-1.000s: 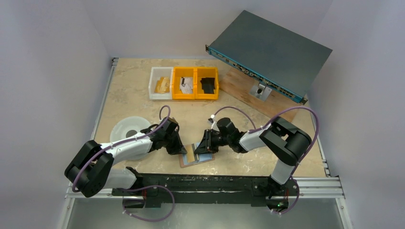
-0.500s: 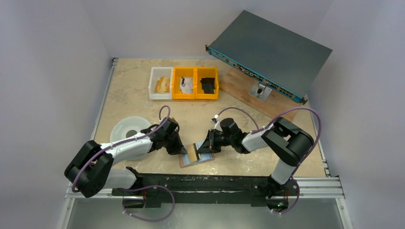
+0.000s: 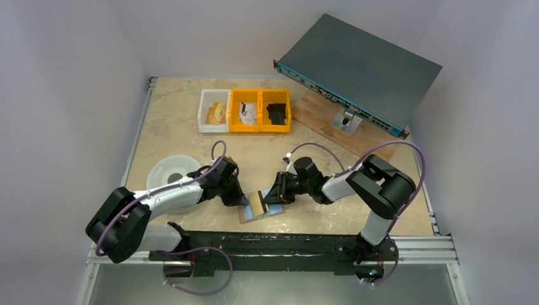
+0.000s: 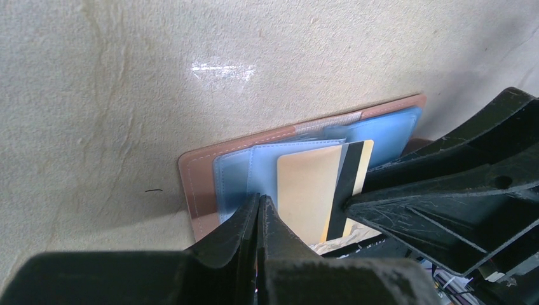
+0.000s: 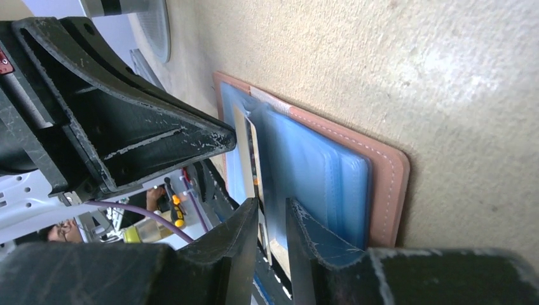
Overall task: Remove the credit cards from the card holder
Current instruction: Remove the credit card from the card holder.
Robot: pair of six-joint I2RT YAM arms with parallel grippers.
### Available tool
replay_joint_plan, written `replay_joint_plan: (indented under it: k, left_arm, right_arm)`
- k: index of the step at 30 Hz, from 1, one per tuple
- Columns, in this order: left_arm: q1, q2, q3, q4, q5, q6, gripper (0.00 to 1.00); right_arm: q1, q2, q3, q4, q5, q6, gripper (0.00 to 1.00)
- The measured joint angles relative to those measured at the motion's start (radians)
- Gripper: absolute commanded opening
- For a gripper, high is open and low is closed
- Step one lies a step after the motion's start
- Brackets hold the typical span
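While left end effector (image 4: 259, 198), pinched shut, pins card holder (image 4: 198, 184), right end effector (image 5: 272, 207) is at gold card (image 4: 308, 190); bins (image 3: 245, 129) well apart

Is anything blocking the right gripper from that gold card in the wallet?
Nothing visible does. The right gripper is right at the gold card lying on the open wallet. The left gripper sits at the card's other side, not between them.
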Motion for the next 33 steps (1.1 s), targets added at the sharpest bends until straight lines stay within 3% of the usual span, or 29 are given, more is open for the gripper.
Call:
replay_joint_plan:
  k: [9,15,33]
  left_arm:
    - [0.0,0.011,0.008,-0.003,0.001,0.0,0.0]
    - [0.0,0.02,0.014,-0.002,0.001,0.0,0.0]
    - [0.0,0.019,0.017,-0.005,0.0,0.001,0.0]
  right_arm:
    - [0.0,0.047,0.021,0.04,-0.025,0.001,0.16]
    - [0.0,0.046,0.026,0.03,-0.025,-0.004,0.0]
    - [-0.085,-0.156,0.0,-0.175,0.009,-0.091,0.0]
